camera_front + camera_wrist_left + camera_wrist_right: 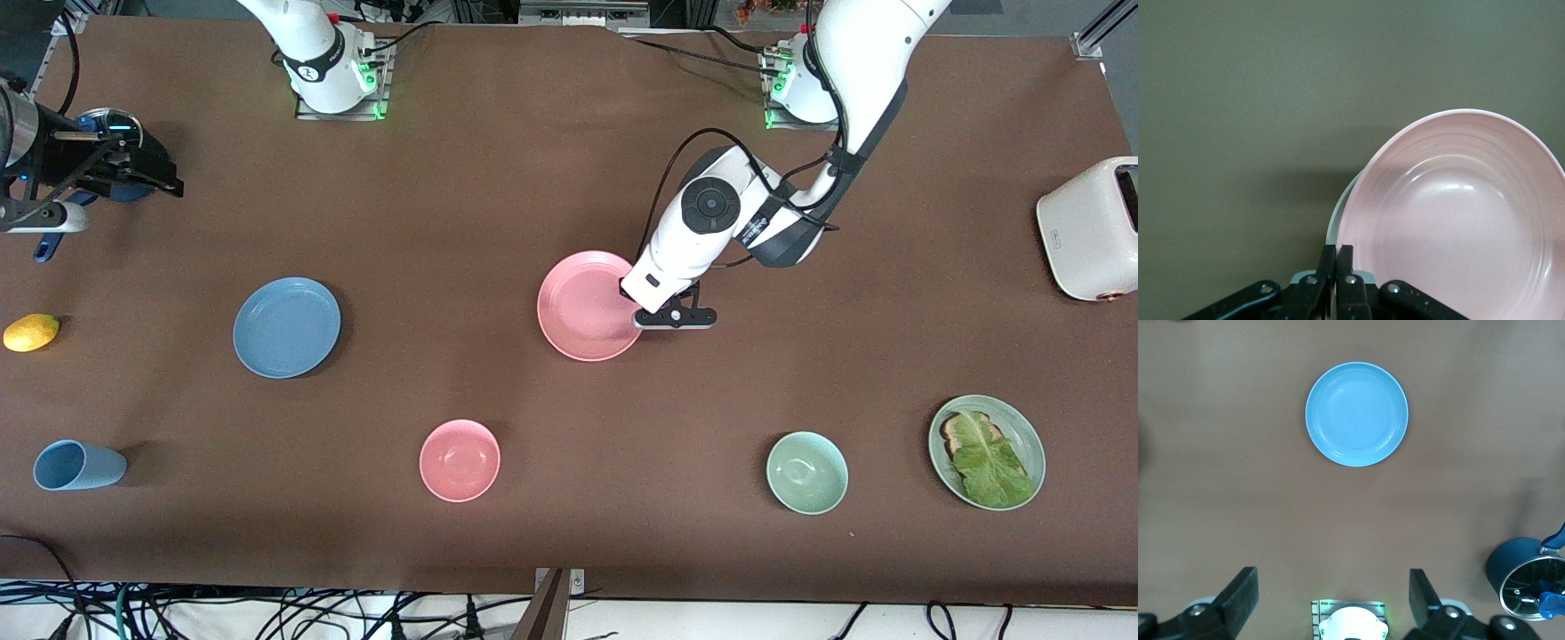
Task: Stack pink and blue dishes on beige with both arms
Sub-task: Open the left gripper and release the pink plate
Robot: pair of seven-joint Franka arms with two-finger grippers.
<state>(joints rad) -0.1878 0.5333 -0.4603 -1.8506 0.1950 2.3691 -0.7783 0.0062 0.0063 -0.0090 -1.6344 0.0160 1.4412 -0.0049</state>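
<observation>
At mid-table, the left end effector is clamped shut on the rim of the pale pink shallow round plate. Right end effector waits fully open, holding nothing, high above the light blue shallow round plate.

Pale pink plate, ringed rim, held above another plate whose pale edge shows beneath; light blue plate flat, well apart toward the right arm's end.

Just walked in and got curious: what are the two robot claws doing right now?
Left gripper: shut on the rim of the pale pink round plate.
Right gripper: open, holding nothing, above the table's right-arm end.
</observation>
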